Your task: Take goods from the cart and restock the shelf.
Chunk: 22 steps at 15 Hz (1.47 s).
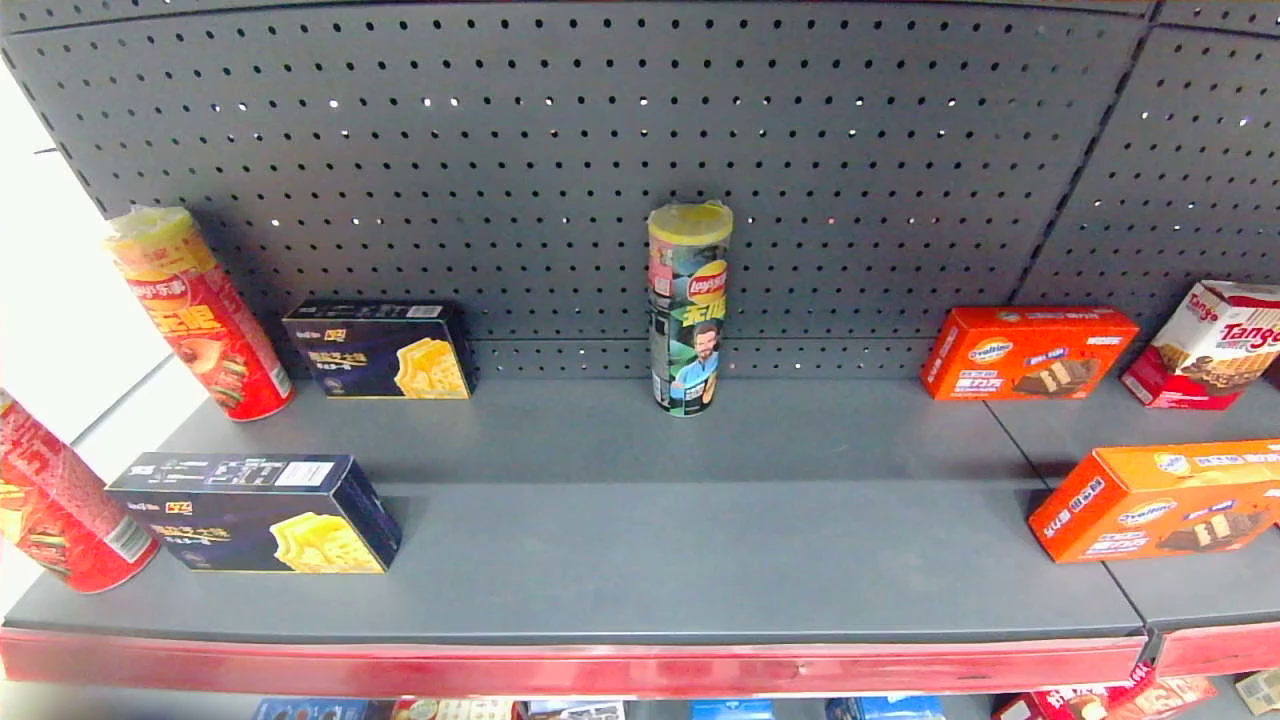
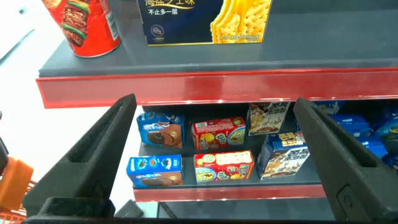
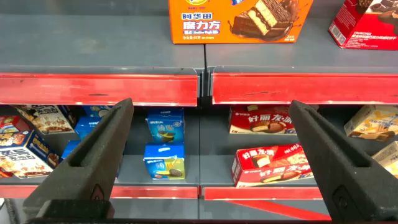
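Shelf (image 1: 640,520) goods stand grouped by kind, 1 chip can (image 1: 689,308) far in the middle; left gripper (image 2: 214,102) and right gripper (image 3: 211,104) hang before its near edge, jaws wide, empty, probably ready to fetch.

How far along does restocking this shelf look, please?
Partly stocked: the shelf holds red cans, dark blue boxes, one tall can and orange boxes. In hand: nothing; the left gripper and right gripper are open and empty. Left: its middle is mostly bare.

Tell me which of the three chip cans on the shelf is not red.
The middle can, standing alone near the back panel: its body is dark, with a yellow lid. The rear-left can and the front-left can are red.
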Available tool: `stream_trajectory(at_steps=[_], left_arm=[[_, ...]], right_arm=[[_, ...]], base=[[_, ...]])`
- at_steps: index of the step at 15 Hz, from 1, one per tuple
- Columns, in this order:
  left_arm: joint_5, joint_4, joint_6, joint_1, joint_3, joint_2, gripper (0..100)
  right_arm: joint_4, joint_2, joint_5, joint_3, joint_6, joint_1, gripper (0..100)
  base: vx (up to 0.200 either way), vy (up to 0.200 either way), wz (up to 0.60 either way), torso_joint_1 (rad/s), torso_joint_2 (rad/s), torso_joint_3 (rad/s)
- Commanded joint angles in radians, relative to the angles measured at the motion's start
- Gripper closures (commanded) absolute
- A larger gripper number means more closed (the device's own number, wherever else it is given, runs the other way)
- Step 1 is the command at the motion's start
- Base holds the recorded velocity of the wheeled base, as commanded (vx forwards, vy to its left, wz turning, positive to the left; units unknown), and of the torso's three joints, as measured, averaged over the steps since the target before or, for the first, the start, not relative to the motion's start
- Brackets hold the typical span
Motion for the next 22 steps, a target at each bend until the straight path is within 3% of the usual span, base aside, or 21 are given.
stream_trajectory(at_steps=[1, 3, 15, 22], left_arm=[[0.0, 0.0, 0.0, 0.0, 0.0, 0.0, 0], [0.0, 0.0, 0.0, 0.0, 0.0, 0.0, 0], [0.0, 0.0, -0.002, 0.0, 0.0, 0.0, 0], [0.0, 0.0, 0.0, -0.002, 0.0, 0.0, 0]], right_arm=[[0.0, 0.001, 0.0, 0.0, -0.001, 0.0, 0], [0.0, 0.001, 0.0, 0.0, -0.001, 0.0, 0], [0.0, 0.001, 0.0, 0.0, -0.005, 0.0, 0], [0.0, 0.001, -0.004, 0.0, 0.001, 0.0, 0]], base=[[0.0, 0.0, 0.0, 0.0, 0.0, 0.0], [0.0, 0.0, 0.0, 0.0, 0.0, 0.0], [0.0, 0.0, 0.6, 0.002, 0.0, 0.004], [0.0, 0.0, 0.0, 0.0, 0.0, 0.0]])
